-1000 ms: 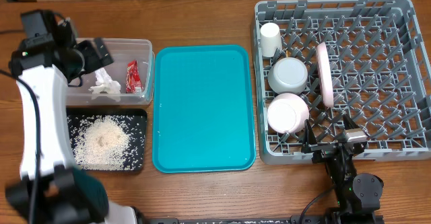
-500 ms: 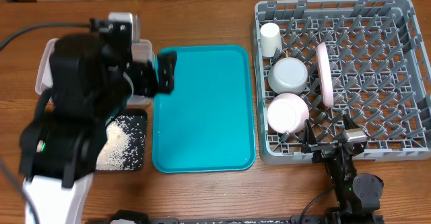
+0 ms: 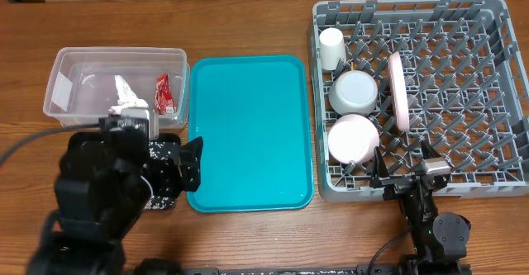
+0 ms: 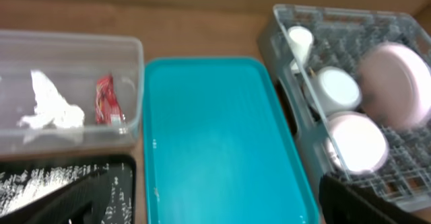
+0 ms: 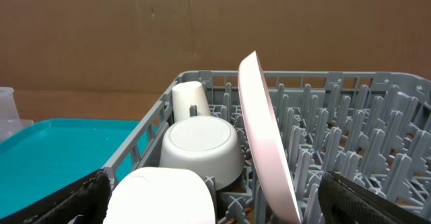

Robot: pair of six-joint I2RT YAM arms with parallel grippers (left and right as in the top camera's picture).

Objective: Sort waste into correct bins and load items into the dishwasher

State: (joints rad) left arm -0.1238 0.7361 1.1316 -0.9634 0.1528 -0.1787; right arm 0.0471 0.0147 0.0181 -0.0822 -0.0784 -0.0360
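Overhead: left jaws, right jaws wide open, empty; pink plate (image 3: 400, 89) on edge ahead of right jaws, dish rack (image 3: 496, 101) pegs propping it.

We find the tub (image 3: 66, 67) at the table's (image 3: 248, 19) far left, with the tissue (image 3: 126, 100) and, to its right, the wrapper (image 3: 163, 93) inside. Just in front of the tub lies the flat tray (image 3: 169, 147), holding rice (image 4: 23, 187). To their right sits the large tray (image 3: 250, 130), then the rack (image 3: 463, 60). In the rack's left part we see the cup (image 3: 332, 48) at the back, the rear bowl (image 3: 355, 92) before it, the front bowl (image 3: 353, 139) nearer still, and the plate (image 3: 399, 89) on edge to the bowls' right.
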